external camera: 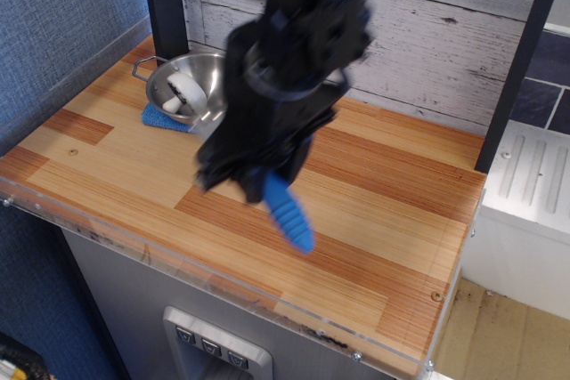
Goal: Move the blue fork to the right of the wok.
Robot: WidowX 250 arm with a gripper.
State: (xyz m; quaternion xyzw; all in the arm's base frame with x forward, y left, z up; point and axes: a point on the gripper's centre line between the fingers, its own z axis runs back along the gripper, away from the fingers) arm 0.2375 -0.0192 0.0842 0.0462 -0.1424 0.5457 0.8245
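My gripper (pixel 267 175) is shut on the blue fork (pixel 288 212). Its ribbed blue handle shows, hanging down and to the right from the jaws; the tined head sticks out on their other side. The fork is held above the middle front of the wooden table (pixel 374 211). The wok (pixel 185 86), a shiny steel bowl with wire loop handles, sits at the back left on a blue cloth (pixel 162 117), partly hidden behind my arm. A white ring-shaped object (pixel 185 93) lies in the wok. The gripper is to the right of and in front of the wok.
A dark post (pixel 166 2) stands behind the wok against the white plank wall. Another dark post (pixel 521 60) rises at the table's right edge. A clear plastic lip (pixel 178 260) runs along the front edge. A white ribbed surface (pixel 530 175) lies to the right.
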